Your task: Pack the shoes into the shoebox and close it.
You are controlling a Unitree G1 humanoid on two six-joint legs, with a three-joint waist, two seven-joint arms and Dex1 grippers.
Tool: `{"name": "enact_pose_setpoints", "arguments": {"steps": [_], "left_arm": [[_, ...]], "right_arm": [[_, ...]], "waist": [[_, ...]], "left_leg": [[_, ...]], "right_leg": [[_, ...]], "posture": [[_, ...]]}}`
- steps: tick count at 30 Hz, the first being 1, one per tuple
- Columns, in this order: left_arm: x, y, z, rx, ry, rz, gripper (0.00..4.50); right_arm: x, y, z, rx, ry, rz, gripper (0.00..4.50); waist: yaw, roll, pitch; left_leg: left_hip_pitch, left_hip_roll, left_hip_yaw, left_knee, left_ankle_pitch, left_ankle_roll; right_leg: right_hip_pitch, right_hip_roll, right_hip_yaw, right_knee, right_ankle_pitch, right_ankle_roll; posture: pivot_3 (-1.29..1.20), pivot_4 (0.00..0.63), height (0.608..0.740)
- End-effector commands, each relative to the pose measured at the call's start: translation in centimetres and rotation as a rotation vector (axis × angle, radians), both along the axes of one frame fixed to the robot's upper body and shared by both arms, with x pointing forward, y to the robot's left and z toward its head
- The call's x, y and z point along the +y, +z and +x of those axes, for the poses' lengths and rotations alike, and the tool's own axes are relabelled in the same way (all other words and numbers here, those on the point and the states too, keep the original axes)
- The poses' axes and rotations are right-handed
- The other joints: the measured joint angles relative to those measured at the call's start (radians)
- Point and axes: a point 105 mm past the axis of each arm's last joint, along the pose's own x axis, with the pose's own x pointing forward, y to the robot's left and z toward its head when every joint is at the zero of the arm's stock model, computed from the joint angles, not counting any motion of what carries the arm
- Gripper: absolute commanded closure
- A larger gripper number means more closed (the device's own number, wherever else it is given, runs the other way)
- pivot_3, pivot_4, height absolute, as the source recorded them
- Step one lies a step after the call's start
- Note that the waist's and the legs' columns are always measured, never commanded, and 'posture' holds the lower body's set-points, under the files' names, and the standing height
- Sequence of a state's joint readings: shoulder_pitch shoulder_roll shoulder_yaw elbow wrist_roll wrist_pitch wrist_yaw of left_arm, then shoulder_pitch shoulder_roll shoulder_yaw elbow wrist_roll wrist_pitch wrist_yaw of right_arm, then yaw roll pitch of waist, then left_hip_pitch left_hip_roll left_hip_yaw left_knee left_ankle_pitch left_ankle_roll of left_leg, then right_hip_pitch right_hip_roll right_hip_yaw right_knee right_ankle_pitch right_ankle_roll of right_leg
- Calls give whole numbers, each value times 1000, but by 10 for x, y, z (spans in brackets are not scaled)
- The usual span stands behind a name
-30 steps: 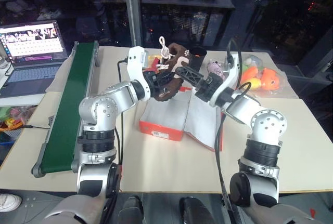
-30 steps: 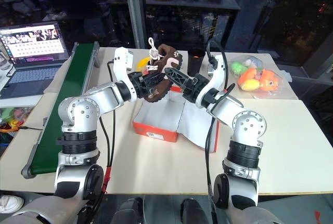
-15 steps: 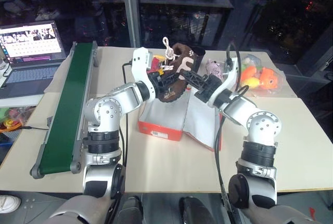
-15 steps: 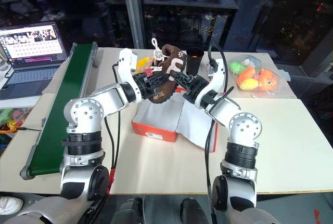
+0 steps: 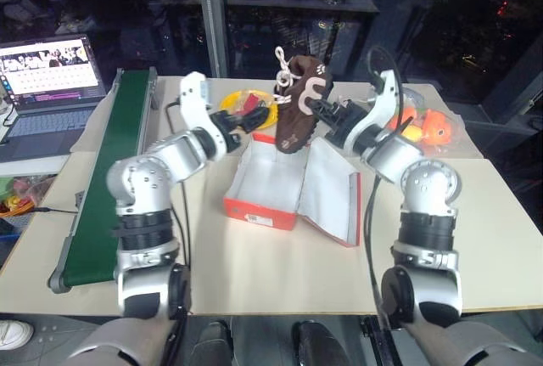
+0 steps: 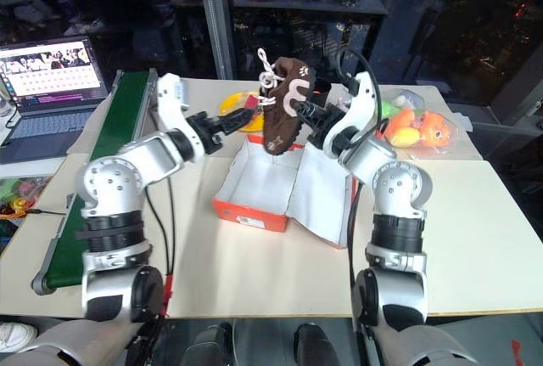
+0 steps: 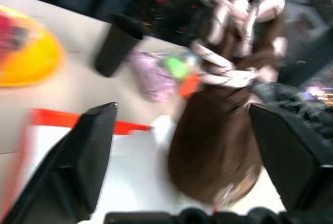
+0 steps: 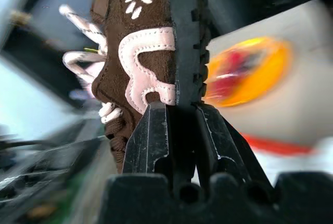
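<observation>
Packing barely under way: shoebox (image 5: 280, 188) open, lid folded open at 3 o'clock, white inside bare. One shoe (image 5: 299, 104) aloft at box's 12 o'clock, pinched in right gripper (image 5: 327, 115). Left gripper (image 5: 240, 123) spread, holding nothing. Lid closing pending.

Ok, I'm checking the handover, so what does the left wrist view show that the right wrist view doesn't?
Left wrist view: the left pincer open, a black cup and a pink plush toy. Right wrist view: the right pincer shut on the shoe by its treaded sole. Both: the brown shoe, the yellow plate and the red shoebox.
</observation>
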State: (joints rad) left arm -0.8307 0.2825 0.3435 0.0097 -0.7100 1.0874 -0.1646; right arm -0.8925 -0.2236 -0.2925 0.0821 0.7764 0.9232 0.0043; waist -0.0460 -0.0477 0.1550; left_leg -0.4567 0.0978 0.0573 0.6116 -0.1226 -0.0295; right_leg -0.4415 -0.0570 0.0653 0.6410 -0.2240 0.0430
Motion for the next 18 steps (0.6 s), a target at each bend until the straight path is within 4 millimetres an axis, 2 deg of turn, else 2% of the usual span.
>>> {"name": "enact_pose_setpoints", "arguments": {"steps": [1,3,9,18], "left_arm": [[20,-7,-1,0,56,79,393],[28,-13,-2,17,76,96,393],[19,-21,-6,22,61,96,393],[17,-34,-9,48,77,85,393]], "right_arm": [[6,7,4,21,-61,-118,4289],[12,-2,5,84,-89,-202,4289],[29,-18,6,188,-69,-276,4289],[26,-43,3,404,-90,-351,4289]], "waist": [[0,0,0],[0,0,0],[9,0,0],[6,0,0]], "left_leg": [[0,0,0,-1,0,0],[0,0,0,-1,0,0],[-3,0,0,-1,0,0],[-3,0,0,0,0,0]], "right_leg": [[0,0,0,0,0,0],[-1,0,0,-1,0,0],[-3,-1,0,-1,0,0],[-3,-1,-1,0,0,0]], "posture": [[0,150,736],[0,150,736],[0,150,736],[0,150,736]]}}
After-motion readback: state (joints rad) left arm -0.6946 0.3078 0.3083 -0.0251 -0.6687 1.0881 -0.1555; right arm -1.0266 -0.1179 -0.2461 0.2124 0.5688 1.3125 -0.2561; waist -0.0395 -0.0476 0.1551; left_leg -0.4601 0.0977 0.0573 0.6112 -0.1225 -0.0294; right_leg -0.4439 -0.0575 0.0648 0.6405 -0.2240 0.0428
